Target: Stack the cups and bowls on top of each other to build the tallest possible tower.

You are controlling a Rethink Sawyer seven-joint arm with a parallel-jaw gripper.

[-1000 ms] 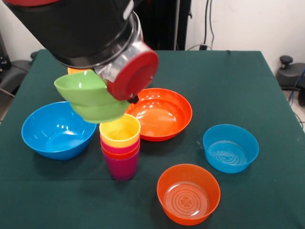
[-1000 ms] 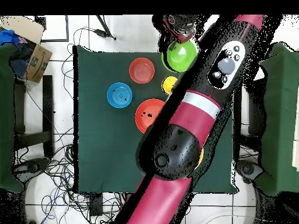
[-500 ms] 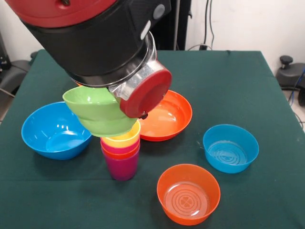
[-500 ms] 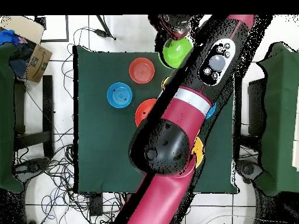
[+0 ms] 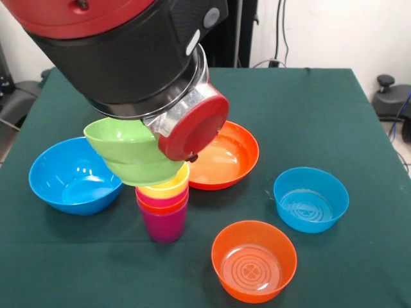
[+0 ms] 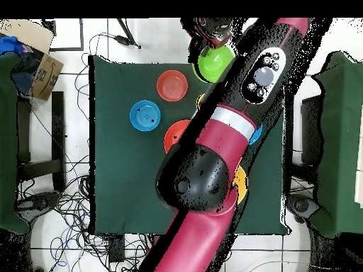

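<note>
Front view: green bowl [image 5: 131, 153] held tilted in the air, not on the cup tower [image 5: 163, 205].
The big red and black arm [image 5: 128, 51] comes down from above and leans over the bowl, and the gripper still holds it. The bowl's bottom hangs in the air, partly hiding the yellow cup [image 5: 168, 185] on top of the tower. Near the tower are a big blue bowl [image 5: 70, 176], a wide red-orange bowl [image 5: 225, 154], a small blue bowl [image 5: 311, 199] and a small orange bowl [image 5: 254, 260], all on the green table [image 5: 308, 109].
</note>
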